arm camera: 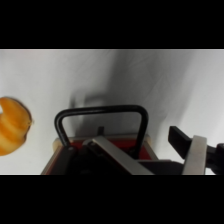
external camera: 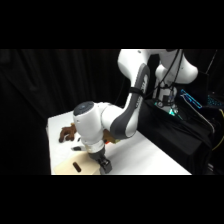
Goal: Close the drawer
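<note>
Pincer [external camera: 103, 165] low at bottom centre beside your drawer [external camera: 75, 167], placed for pushing | grip state: can't tell | wrist view: black wire loop [arm camera: 102, 117] over red block [arm camera: 107, 146], orange toy [arm camera: 12, 125] left.

The arm [external camera: 131, 95] reached from its base at the upper right, bent down over the table's near left part. Its wrist pointed downward, with the gripper [external camera: 103, 164] low at the picture's bottom edge. In the wrist view one finger [arm camera: 196, 152] showed at right.
</note>
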Controlling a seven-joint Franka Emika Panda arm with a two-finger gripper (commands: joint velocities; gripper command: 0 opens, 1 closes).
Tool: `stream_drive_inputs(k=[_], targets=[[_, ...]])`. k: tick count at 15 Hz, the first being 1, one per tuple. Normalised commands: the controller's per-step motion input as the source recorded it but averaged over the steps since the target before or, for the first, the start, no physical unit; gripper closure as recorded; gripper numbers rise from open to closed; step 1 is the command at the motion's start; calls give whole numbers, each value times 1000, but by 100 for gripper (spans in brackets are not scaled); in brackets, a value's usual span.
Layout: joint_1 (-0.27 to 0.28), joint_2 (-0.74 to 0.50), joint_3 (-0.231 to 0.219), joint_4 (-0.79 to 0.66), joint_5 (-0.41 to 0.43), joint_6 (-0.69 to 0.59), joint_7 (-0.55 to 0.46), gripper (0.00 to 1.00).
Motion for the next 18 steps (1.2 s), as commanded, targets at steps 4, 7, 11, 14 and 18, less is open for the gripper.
stream_drive_inputs(k=[4, 7, 11, 14, 18], targets=[[75, 29, -73, 212, -13, -191, 12, 0], [51, -170, -64, -28, 1, -182, 18, 0], [42, -356, -51, -173, 19, -222, 39, 0], [57, -438, -58, -199, 16, -328, 74, 0], [77, -369, -86, -119, 8, -371, 133, 0]])
